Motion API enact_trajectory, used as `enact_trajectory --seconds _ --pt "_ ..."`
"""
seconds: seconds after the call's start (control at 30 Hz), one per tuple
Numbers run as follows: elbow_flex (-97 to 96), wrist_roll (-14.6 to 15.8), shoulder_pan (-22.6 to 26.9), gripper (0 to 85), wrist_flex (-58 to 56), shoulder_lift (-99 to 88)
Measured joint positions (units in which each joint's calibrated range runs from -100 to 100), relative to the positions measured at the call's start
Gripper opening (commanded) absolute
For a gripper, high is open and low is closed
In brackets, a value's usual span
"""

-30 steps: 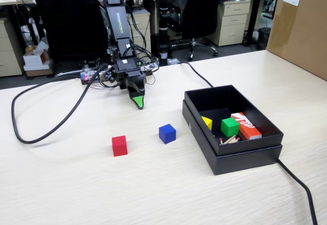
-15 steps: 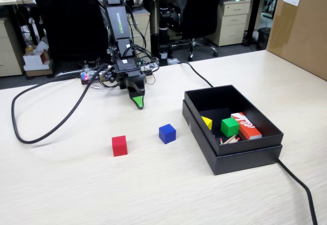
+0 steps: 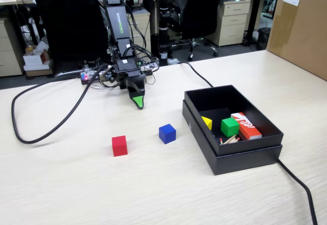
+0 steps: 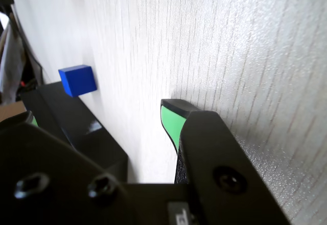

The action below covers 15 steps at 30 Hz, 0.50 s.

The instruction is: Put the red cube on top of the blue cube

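An office with chairs and drawer units lies behind a pale wood-grain bench (image 3: 76,184). The claw (image 3: 138,102) hangs near the bench's far side, tip down just above the surface, holding nothing; both green-tipped jaws show, spread wide apart. The red cube (image 3: 119,145) and blue cube (image 3: 167,133) sit apart on the bench, both nearer the camera than the claw. A black box (image 3: 245,156) stands to the claw's right in the fixed view.

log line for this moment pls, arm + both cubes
gripper: near arm base, holding nothing | red cube: on table, untouched | blue cube: on table, apart from red | stack: not started
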Motion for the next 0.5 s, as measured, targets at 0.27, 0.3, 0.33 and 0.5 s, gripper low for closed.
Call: enact_trajectory --seconds 0.27,0.3,0.33,0.5 --pt "0.0 0.0 0.05 48.4 0.0 0.0" --pt "0.0 0.05 0.24 48.4 -0.08 0.0" --pt "0.0 0.0 0.34 48.3 -0.08 0.0" --pt "0.27 0.0 0.34 47.5 -0.31 0.0"
